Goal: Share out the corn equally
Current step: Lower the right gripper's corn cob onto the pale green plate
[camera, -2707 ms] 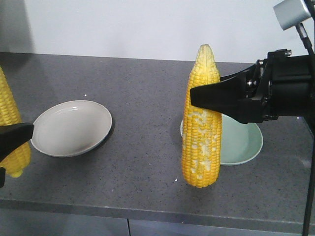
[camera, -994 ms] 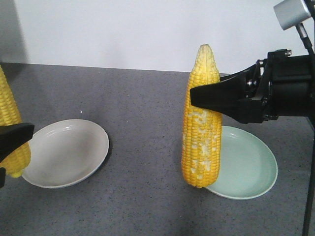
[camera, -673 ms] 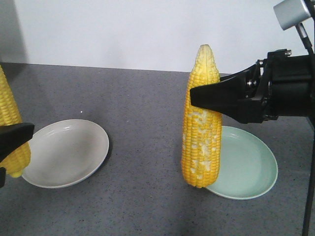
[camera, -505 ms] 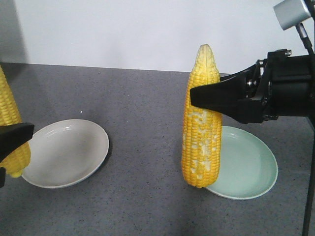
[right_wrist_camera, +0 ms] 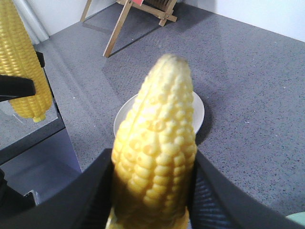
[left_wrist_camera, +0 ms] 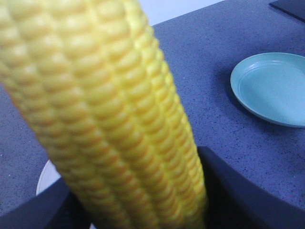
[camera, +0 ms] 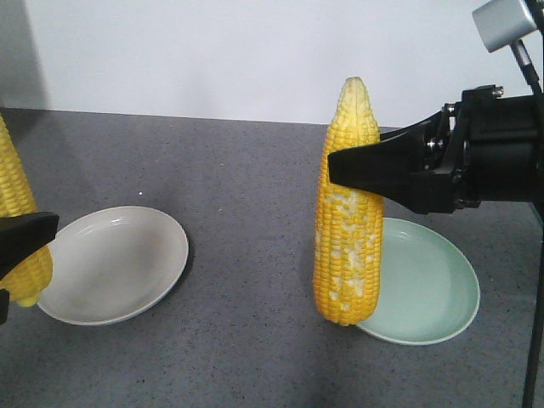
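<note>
The right gripper [camera: 340, 170] pinched a patchy cob [camera: 347, 221] upright above the green plate's [camera: 433, 289] near rim, and the left gripper [camera: 17, 246] clamped another cob [camera: 19, 221] beside the white plate [camera: 119, 263], probably one ear for each plate. Only the right wrist view showed a wooden stand [right_wrist_camera: 143, 14] on the table.

Yellow white-patched corn [camera: 347, 229], mint plate [camera: 429, 293], speckled grey counter [camera: 246, 204]
</note>
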Controlling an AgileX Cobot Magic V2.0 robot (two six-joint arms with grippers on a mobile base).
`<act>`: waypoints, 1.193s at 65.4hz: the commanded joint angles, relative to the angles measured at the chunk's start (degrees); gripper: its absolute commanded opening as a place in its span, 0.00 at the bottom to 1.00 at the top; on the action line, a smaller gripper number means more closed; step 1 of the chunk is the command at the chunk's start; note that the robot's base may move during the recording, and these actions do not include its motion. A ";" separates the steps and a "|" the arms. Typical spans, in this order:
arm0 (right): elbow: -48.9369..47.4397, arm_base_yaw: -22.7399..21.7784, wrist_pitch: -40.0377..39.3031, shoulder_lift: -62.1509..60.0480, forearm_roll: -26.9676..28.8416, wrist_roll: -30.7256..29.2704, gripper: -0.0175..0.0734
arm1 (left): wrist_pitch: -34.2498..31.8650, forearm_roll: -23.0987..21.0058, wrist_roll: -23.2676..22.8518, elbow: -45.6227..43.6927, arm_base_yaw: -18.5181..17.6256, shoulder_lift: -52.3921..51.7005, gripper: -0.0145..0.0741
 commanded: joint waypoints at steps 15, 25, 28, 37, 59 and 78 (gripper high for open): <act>-6.45 -0.12 -2.45 0.23 -12.39 15.97 0.43 | -4.25 0.36 0.08 -1.53 -0.26 -0.29 0.51; -13.11 -0.12 -0.03 3.89 -30.14 31.23 0.43 | -4.53 0.36 0.08 -1.53 -0.26 -0.29 0.51; -14.53 -0.12 1.13 5.07 -34.96 34.98 0.44 | -4.53 0.36 0.08 -1.53 -0.26 -0.29 0.51; -17.26 -0.12 3.78 9.04 -43.37 40.88 0.44 | -4.53 0.36 0.08 -1.53 -0.26 -0.29 0.51; -20.42 -0.12 5.30 19.42 -49.25 45.06 0.44 | -4.53 0.36 0.08 -1.53 -0.26 -0.29 0.51; -21.09 -0.12 5.19 27.23 -50.51 45.00 0.44 | -4.52 0.36 0.03 -1.53 -0.26 -0.29 0.51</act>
